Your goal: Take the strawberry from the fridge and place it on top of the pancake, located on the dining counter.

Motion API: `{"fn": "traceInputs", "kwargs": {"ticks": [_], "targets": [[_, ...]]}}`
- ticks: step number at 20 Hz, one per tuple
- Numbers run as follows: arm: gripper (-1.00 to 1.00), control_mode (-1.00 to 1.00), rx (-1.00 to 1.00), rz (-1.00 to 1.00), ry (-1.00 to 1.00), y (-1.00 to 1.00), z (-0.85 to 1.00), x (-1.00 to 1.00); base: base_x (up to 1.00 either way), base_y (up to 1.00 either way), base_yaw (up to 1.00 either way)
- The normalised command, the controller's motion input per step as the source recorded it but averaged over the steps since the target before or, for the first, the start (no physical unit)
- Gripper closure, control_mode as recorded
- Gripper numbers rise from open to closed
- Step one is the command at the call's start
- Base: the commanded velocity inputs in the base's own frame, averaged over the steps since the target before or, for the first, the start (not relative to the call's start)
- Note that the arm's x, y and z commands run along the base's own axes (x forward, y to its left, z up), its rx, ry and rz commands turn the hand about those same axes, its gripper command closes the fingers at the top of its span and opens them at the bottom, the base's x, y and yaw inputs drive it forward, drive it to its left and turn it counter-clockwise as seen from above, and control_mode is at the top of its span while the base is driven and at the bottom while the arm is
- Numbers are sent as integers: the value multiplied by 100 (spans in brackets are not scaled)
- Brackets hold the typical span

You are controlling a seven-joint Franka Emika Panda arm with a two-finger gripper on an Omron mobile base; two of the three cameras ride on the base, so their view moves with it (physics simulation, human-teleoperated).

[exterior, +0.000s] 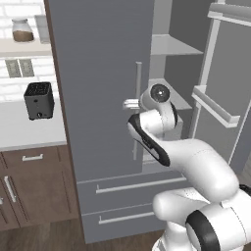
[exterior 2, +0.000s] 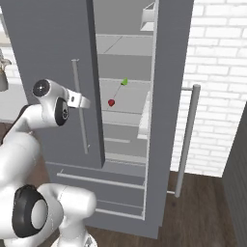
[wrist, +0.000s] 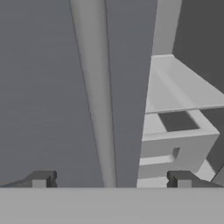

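— Where, the strawberry [exterior 2: 111, 102]?
— On a light grey shelf [exterior 2: 126, 99] inside the fridge [exterior 2: 43, 43], right door swung open, left door shut. Small, red, roundish; no long axis to tell, no pointing direction readable at this size.
— Anything beside it?
— A small green item [exterior 2: 124, 82] farther back on the same shelf, apart from the strawberry.
— And the gripper [wrist: 111, 178]?
— Spread wide, holding nothing. Fingertips [wrist: 41, 178] either side of the left door's vertical bar handle [wrist: 97, 92], not touching it. Seen from the base, hand [exterior: 131, 103] just in front of that handle, level with its middle.
— Any writing or labels?
— None readable anywhere.
— Containers?
— Left of the fridge, a glass jar [exterior: 22, 30] of brown contents on a high wall shelf. Below it a black toaster [exterior: 39, 100] on the white worktop [exterior: 29, 128], brown cabinets [exterior: 37, 184] underneath. Door bins [exterior: 215, 105] on the open door; contents not visible.
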Motion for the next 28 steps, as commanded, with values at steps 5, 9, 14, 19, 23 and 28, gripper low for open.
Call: {"fn": "traceInputs", "kwargs": {"ticks": [5,9,14,19,23,28], "targets": [[-100,-100,8,-3,0,0,0,41,0,0,0],[-100,-100,5,-2,0,0,0,37,0,0,0],[-100,-100,3,-3,0,1,-3,38,0,0,0],[-100,-100,0,-2,0,2,-7,38,0,0,0],[-100,-100,0,-1,0,4,-11,43,0,0,0],[100,-100,0,0,0,9,-14,54,0,0,0]]}}
